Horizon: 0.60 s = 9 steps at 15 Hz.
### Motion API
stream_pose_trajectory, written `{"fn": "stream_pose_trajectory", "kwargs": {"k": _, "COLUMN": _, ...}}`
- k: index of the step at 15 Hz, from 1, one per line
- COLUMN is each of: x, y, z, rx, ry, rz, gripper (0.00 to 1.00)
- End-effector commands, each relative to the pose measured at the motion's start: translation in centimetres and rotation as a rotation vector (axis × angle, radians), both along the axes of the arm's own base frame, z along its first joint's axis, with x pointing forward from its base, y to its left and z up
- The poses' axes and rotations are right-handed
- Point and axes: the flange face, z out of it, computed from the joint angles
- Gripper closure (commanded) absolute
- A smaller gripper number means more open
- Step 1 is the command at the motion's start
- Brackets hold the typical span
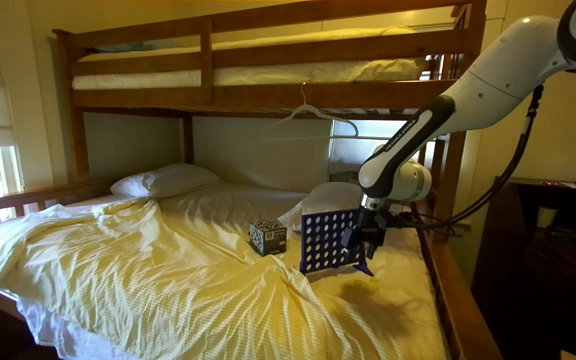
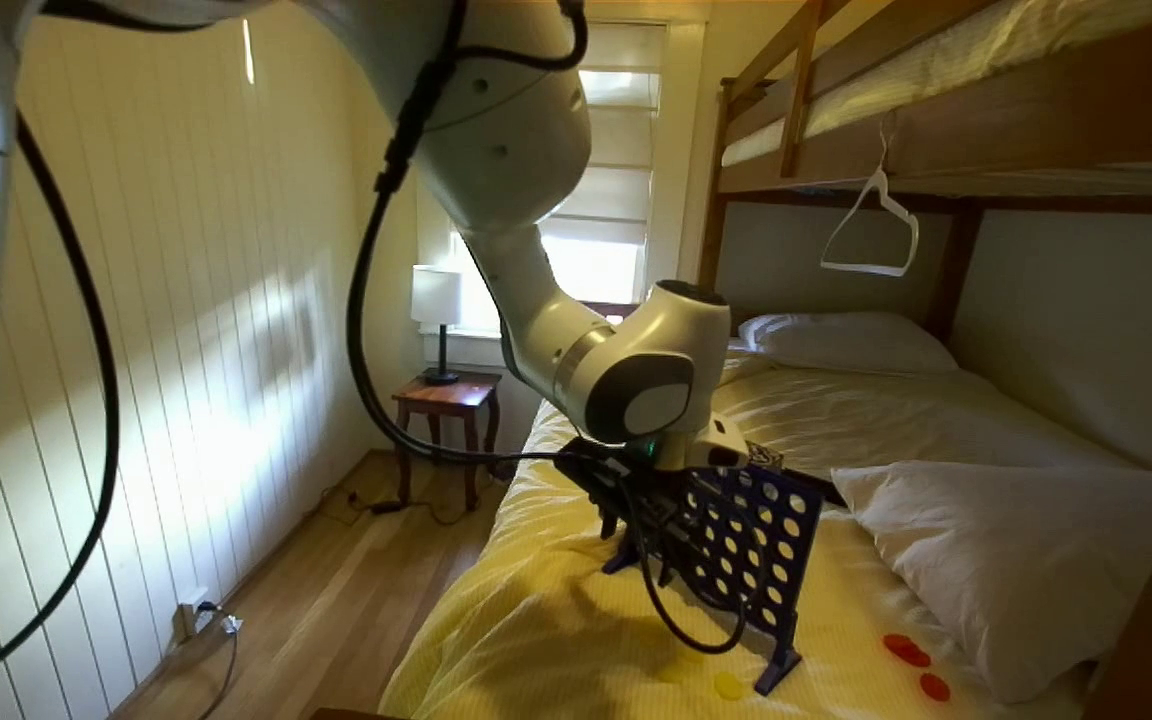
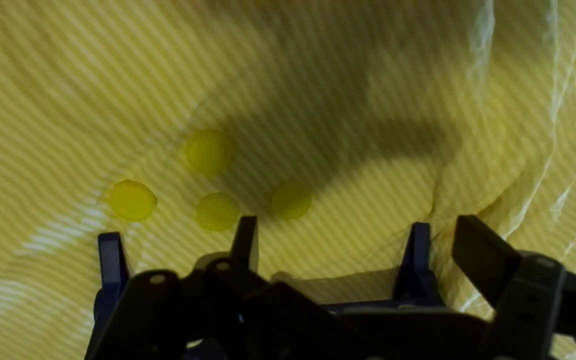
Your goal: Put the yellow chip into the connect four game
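Wrist view — four yellow chips [image 3: 132, 200] near one connect four game [image 3: 419, 274] — one tool [image 3: 359, 239], jaws wide apart, empty.

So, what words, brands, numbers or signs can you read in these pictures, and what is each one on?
"FRANKA EMIKA": on the black strip along the robot arm, in an exterior view.
Print on the small dark box: too small and blurred to read.
Connect four game: no lettering that I can make out.
Nothing else is readable.
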Motion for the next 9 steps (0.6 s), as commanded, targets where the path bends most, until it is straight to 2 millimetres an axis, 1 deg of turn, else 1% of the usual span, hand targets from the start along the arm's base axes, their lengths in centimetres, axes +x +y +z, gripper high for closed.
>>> {"fn": "stream_pose_trajectory", "kwargs": {"k": 1, "x": 1.9, "y": 0.4, "z": -2.5, "rx": 0.005, "ry": 0.049, "rz": -0.021, "gripper": 0.00}}
{"fn": "stream_pose_trajectory", "kwargs": {"k": 6, "x": 3.5, "y": 0.4, "z": -5.7, "rx": -0.021, "ry": 0.093, "rz": -0.050, "gripper": 0.00}}
{"fn": "stream_pose_trajectory", "kwargs": {"k": 9, "x": 4.3, "y": 0.3, "z": -7.0, "rx": -0.053, "ry": 0.105, "rz": -0.043, "gripper": 0.00}}
